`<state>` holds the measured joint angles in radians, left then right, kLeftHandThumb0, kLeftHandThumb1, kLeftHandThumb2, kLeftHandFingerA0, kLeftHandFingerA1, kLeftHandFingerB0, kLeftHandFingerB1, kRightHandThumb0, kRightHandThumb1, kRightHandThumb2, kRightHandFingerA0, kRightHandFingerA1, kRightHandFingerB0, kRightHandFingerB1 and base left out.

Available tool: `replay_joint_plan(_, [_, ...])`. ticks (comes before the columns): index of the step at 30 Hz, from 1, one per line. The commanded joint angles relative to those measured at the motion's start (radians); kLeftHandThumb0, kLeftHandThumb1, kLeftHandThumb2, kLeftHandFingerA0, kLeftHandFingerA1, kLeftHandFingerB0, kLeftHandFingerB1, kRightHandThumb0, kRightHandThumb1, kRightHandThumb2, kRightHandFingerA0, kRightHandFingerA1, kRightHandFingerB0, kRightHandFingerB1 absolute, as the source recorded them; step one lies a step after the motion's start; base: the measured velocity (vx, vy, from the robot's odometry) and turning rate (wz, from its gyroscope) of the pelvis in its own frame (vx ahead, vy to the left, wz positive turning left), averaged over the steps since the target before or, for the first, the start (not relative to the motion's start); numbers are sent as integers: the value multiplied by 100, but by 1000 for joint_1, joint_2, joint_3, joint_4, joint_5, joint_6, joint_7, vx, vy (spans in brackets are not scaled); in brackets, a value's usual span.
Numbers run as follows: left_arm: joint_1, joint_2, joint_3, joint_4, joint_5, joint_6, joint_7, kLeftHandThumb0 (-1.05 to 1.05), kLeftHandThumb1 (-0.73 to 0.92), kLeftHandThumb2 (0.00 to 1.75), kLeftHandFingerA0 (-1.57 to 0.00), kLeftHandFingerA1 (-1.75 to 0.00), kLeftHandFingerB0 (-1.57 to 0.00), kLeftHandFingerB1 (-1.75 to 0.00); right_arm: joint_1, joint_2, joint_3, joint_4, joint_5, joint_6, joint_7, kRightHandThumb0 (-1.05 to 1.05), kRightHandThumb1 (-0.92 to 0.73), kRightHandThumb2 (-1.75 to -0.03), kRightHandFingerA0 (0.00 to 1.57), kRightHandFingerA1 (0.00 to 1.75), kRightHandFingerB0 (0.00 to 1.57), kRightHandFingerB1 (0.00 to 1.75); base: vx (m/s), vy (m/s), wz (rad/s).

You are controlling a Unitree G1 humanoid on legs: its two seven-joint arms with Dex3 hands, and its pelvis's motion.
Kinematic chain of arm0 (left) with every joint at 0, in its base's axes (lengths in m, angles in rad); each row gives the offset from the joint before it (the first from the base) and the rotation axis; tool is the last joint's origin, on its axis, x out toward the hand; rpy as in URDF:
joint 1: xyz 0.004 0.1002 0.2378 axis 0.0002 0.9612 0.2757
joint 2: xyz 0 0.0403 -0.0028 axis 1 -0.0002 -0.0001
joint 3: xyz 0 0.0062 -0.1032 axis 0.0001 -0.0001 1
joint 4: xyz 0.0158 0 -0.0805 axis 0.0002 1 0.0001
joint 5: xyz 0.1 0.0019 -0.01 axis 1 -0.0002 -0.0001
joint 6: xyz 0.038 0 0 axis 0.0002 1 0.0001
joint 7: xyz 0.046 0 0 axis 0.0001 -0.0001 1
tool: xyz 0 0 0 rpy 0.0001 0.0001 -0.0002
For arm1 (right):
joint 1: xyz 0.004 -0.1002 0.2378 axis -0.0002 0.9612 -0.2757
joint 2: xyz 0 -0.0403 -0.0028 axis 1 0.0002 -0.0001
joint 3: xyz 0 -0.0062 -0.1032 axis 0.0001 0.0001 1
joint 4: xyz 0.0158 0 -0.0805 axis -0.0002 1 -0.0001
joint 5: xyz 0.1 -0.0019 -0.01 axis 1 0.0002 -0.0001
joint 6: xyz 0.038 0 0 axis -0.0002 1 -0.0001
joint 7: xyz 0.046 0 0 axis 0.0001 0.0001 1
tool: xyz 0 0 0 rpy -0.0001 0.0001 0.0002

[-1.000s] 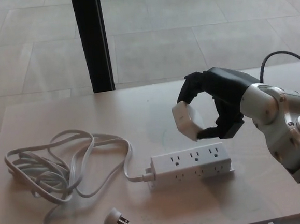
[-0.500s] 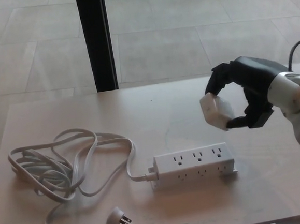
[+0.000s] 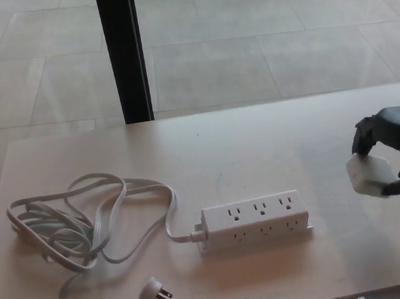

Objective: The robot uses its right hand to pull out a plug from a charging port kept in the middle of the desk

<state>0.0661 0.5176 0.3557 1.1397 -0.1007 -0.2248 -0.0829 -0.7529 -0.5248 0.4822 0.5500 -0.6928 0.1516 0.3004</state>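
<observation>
Extraction done. At right edge of frame, black right hand (image 3: pixel 392 149) pinching small white cube-shaped plug (image 3: pixel 368 174), well clear of white plastic power strip (image 3: pixel 255 220) at lower centre. Next, probably: set plug down, release.

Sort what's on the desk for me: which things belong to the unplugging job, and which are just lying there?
Job:
right hand, at the desk's right edge
white plug block, held in that hand
power strip, mid-desk, its visible sockets empty

Lying about:
coiled cord of the strip
its pronged plug, loose on the desk
</observation>
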Motion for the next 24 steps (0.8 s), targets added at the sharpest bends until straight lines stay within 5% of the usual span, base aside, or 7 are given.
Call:
replay_joint_plan(1, [3, 4, 3, 7, -4, -14, 14, -75, 87, 66, -78, -66, -68, -51, 32, 23, 36, 13, -43, -39, -48, -32, -64, -70, 84, 164, 81, 66, 0, 0, 0])
replay_joint_plan(8, [3, 4, 5, 12, -4, -20, 15, -76, 87, 66, -77, -65, -68, -52, 43, 48, 50, 16, -35, -23, -2, -38, -59, -58, 83, 158, 88, 66, 0, 0, 0])
replay_joint_plan(13, [4, 6, 7, 4, -5, -4, 15, -73, 87, 66, -78, -63, -67, -48, -34, 29, 167, 47, -158, 72, 187, -70, -67, -61, 80, 137, 14, 30, 0, 0, 0])
replay_joint_plan(14, [4, 3, 10, 9, -7, -11, 15, -73, 87, 66, -78, -63, -68, -48, -48, 30, 182, 56, -171, 92, 210, -86, -56, -89, 89, 127, 10, 26, 0, 0, 0])
replay_joint_plan(19, [12, -2, 16, 6, -14, -11, 10, -74, 87, 66, -78, -64, -68, -49, -80, 6, 218, 74, -194, 85, 235, -99, -50, -92, 88, 134, 0, 2, 0, 0, 0])
replay_joint_plan(22, [9, -1, 16, 13, -13, -2, 12, -74, 87, 66, -78, -64, -69, -51, -103, -16, 224, 76, -199, 94, 273, -98, -45, -92, 74, 113, 0, 0, 0, 0, 0])
replay_joint_plan(24, [5, -4, 23, 20, -19, -8, 10, -75, 86, 66, -79, -65, -70, -52, -115, -33, 216, 71, -189, 91, 296, -104, -61, -60, 84, 122, 0, 0, 0, 0, 0])
